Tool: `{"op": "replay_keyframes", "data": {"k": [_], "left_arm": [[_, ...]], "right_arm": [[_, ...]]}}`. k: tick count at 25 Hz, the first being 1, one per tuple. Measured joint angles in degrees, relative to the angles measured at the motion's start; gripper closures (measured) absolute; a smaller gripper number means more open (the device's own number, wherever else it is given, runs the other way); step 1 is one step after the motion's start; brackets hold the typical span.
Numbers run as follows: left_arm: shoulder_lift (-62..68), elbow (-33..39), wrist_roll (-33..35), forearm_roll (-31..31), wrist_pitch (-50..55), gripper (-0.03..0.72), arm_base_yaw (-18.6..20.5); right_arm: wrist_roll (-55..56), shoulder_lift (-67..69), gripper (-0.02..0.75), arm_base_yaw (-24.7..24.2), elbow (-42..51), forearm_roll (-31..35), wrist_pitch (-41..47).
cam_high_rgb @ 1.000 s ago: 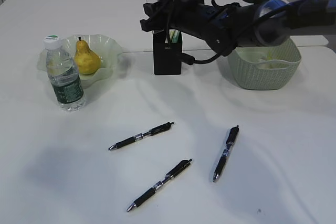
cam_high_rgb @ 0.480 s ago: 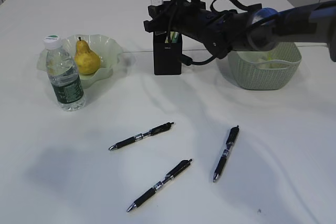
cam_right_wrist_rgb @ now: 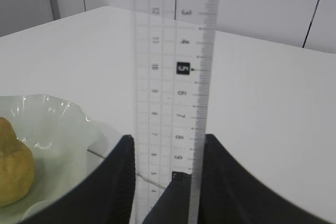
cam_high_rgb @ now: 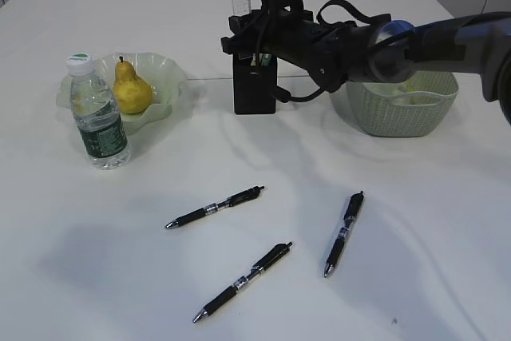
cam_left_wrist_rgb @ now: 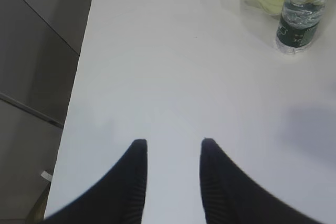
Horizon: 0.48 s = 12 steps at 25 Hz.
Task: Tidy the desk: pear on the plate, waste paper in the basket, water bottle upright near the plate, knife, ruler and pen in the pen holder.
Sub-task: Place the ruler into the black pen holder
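The right gripper [cam_right_wrist_rgb: 164, 182] fingers hold the upright ruler [cam_right_wrist_rgb: 173, 77], still on its way into the pen holder [cam_high_rgb: 255, 85]; I'd lower it further, spread them, then lift away cleanly.

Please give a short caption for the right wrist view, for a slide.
Clear ruler standing upright between the right pincer fingers, pear at lower left.

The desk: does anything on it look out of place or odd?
Yes. Three black pens lie scattered on the table in front of the pen holder, not in it. The pear sits on the plate and the water bottle stands upright.
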Motion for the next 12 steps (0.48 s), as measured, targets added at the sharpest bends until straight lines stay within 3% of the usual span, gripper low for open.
{"op": "replay_keyframes", "data": {"k": [12], "left_arm": [[0.0, 0.0, 0.0, -0.5, 0.0, 0.451, 0.0]], "right_arm": [[-0.1, 1.1, 0.436, -0.5, -0.6, 0.3, 0.0]]}}
